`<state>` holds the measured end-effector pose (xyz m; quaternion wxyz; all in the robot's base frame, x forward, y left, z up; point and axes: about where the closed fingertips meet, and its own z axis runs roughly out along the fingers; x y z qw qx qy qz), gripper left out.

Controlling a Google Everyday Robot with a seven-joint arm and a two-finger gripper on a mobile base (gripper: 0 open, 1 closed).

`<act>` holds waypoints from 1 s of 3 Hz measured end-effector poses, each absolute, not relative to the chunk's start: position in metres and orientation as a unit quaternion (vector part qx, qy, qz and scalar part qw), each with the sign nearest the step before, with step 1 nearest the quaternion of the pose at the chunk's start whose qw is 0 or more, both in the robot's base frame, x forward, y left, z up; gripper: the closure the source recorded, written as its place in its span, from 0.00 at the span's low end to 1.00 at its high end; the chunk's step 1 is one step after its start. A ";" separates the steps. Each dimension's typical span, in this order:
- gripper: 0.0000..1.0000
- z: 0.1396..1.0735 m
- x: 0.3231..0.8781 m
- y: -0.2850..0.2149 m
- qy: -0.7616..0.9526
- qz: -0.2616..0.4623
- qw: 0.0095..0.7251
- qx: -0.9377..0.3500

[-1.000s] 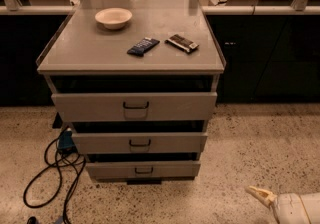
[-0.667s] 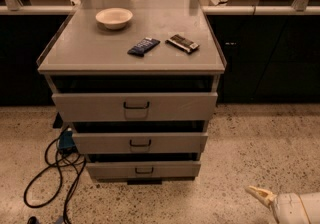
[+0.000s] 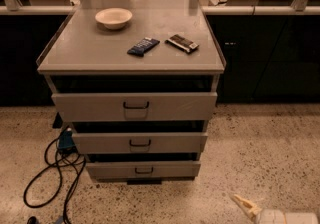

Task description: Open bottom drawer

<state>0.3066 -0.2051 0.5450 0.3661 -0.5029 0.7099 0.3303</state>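
The bottom drawer is the shallowest grey front of three in the cabinet, with a small dark wire handle at its centre; it sits flush under the mid drawer. The top drawer has the tallest front. My gripper shows at the lower right corner, low over the floor, to the right of and below the bottom drawer, well apart from its handle. Only a pale tip and the white arm body show.
On the cabinet top lie a white bowl, a dark blue packet and a dark wrapped bar. A black cable loops on the speckled floor at the cabinet's left. Dark counters stand behind on both sides.
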 end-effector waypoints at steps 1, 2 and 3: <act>0.00 0.581 0.304 -0.131 0.717 0.296 0.343 -0.529; 0.00 0.589 0.294 -0.105 0.729 0.274 0.323 -0.537; 0.00 0.584 0.295 -0.107 0.740 0.240 0.317 -0.542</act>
